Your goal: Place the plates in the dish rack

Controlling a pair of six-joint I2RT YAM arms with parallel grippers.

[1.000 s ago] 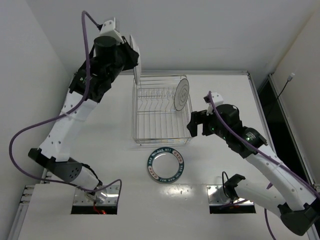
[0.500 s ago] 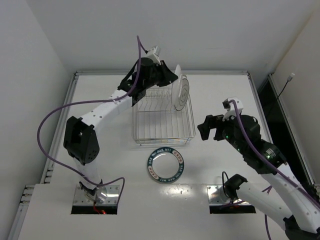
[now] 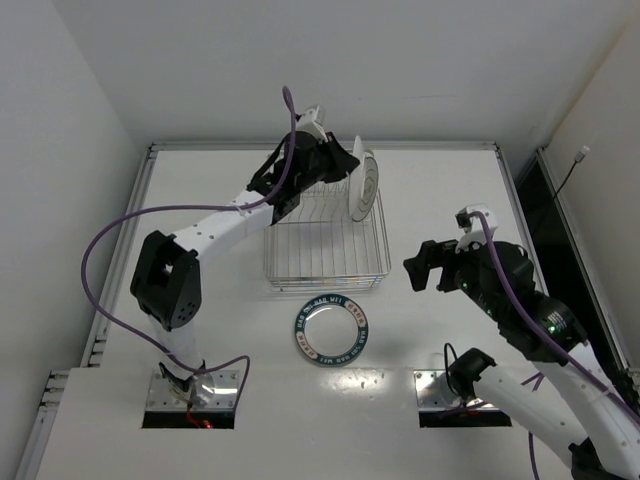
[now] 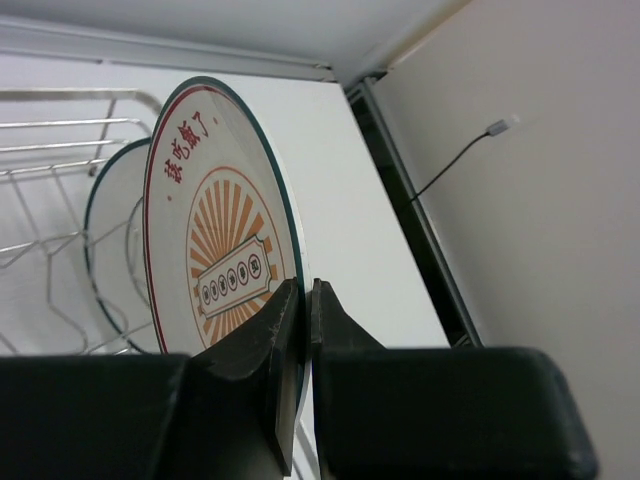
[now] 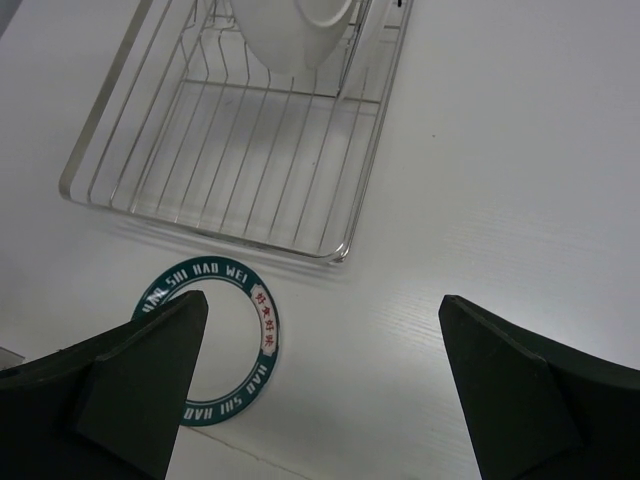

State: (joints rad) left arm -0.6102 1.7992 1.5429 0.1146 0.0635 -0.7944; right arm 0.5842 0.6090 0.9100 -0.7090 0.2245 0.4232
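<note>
- Silver wire makes up the dish rack [image 3: 322,240], which sits on the white desk [image 3: 450,190] about midway between the two arms.
- Left fingers [image 4: 268,365] are pinching the rim of the orange-red patterned plate [image 4: 215,250], one finger pressed to each face. The plate stands upright on edge, and its sunburst side with red lettering shows to the wrist camera.
- From above, the left arm reaches across the far side of the rack and holds this plate over the rack's far right end.
- The plain ringed plate [image 3: 365,187] stands upright inside the rack at that same far right corner, just beside the held plate. Whether the two plates touch cannot be told.
- Whether the held plate's lower edge sits between any prongs is hidden by the fingers.
- The teal-rimmed plate [image 3: 331,331] lies flat on the desk just in front of the rack's near edge, apart from it, lettered rim up.
- Right fingers [image 5: 140,370] are spread wide with nothing between them. They hang above the desk to the right of the rack, and their camera looks down on the rack's near right corner and the teal-rimmed plate.
</note>
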